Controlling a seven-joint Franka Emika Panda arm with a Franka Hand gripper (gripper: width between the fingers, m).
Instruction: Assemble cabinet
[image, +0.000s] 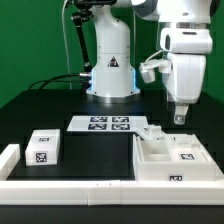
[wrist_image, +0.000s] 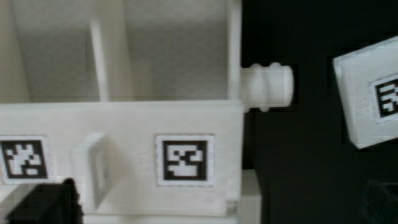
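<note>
Sitting on the black table (image: 95, 150) at the exterior view's right, just behind the rail (image: 60, 186), the cabinet (image: 172, 158) lies hollow side up. The gripper (image: 180, 117) hangs above it, spread wide and pinching nothing; one dark finger (wrist_image: 43, 203) shows near its tagged wall. It looks like stiff, light, smooth plastic, likely slippery and too broad to span, so I'd pinch a thin partition rather than the round stub (wrist_image: 267, 85).

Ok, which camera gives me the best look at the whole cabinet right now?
The exterior view: it shows the whole cabinet, open-topped, on the table at that view's right. The wrist view shows only a close-up stretch of it: white walls, two tags and a round peg on its side.
</note>
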